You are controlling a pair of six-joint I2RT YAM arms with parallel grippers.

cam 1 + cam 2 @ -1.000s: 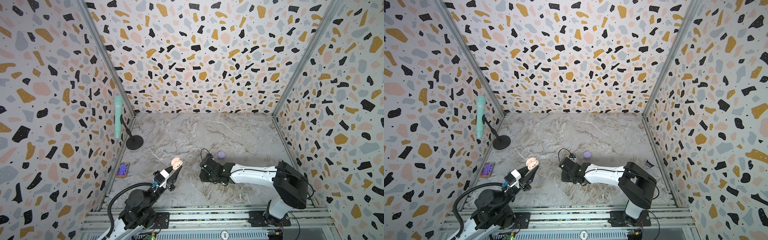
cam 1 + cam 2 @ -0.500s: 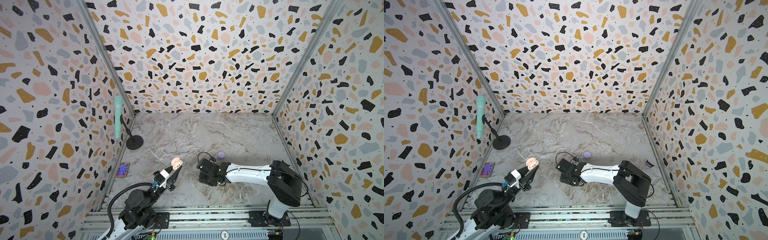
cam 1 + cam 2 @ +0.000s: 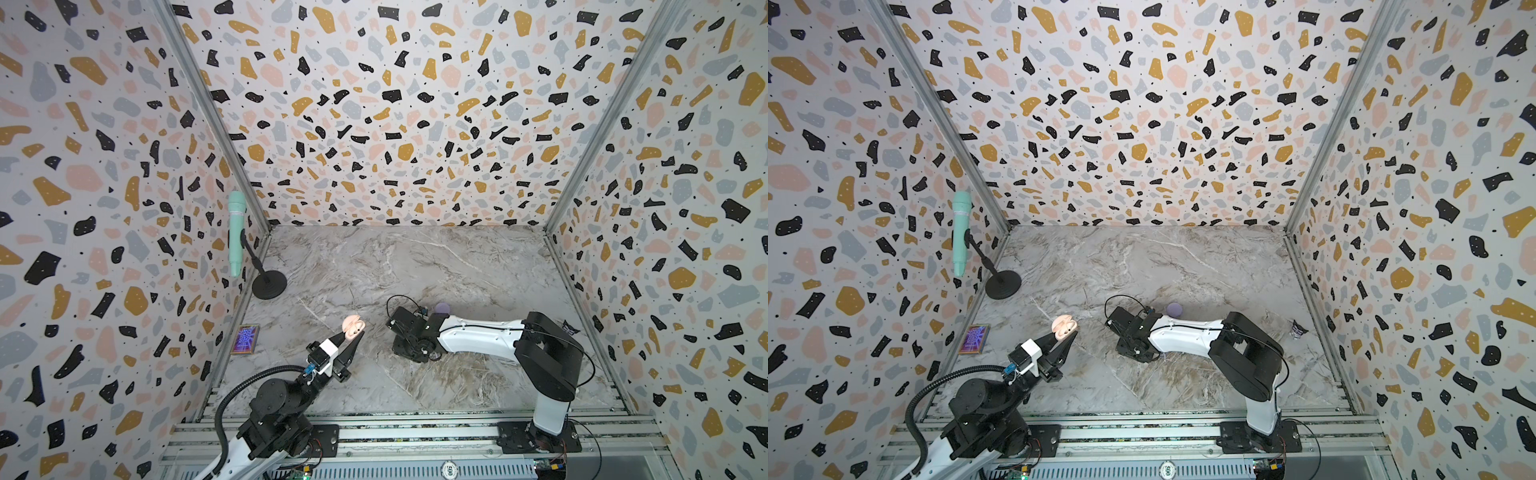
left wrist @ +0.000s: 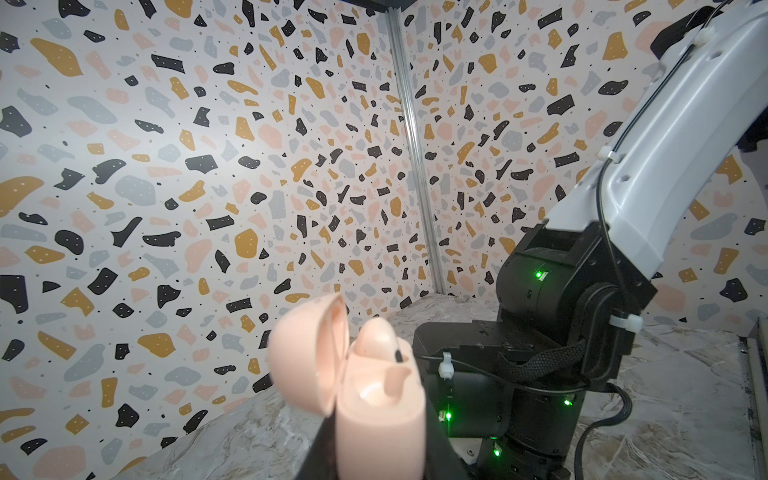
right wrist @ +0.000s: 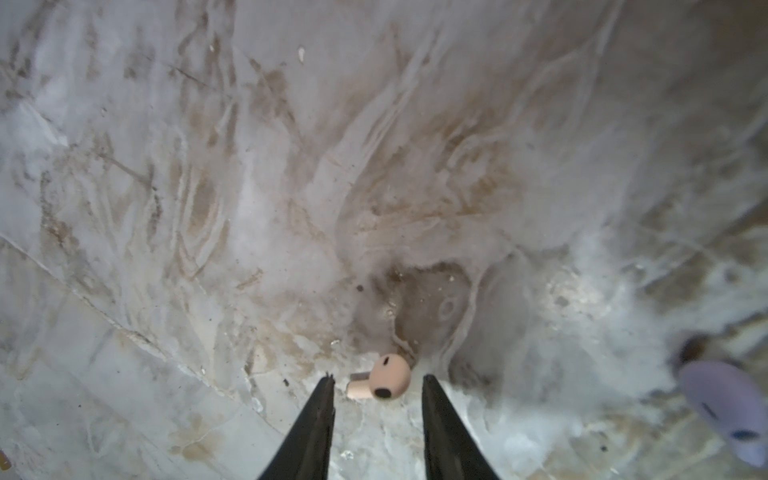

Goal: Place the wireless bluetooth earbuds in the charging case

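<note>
Since a second ago, my right arm [image 3: 478,337] has drawn its elbow in toward the middle of the marble table [image 3: 415,266] and its wrist has crept slightly leftward, while the left arm has not stirred. On the right wrist camera, the right pincer [image 5: 379,376] points down at the table with its two black fingers [image 5: 316,424] apart. A pink earbud [image 5: 386,379] lies flat on the marble between the tips, with a thin gap on each side and its stem toward one finger. A blurred lavender piece [image 5: 725,409] sits at the edge of that view; I cannot tell whether it is a bud or a case. Both top views show a round lavender case [image 3: 441,308] just behind the right wrist. The left pincer [image 3: 350,337] is raised off the table and clamped together on the pink case [image 3: 353,325], holding it by its lower body. The lid [image 4: 307,353] is swung open. A second pink earbud [image 4: 374,340] sits in one socket. Near the left wall stand a mint microphone [image 3: 236,232] and a small framed card [image 3: 246,339].
</note>
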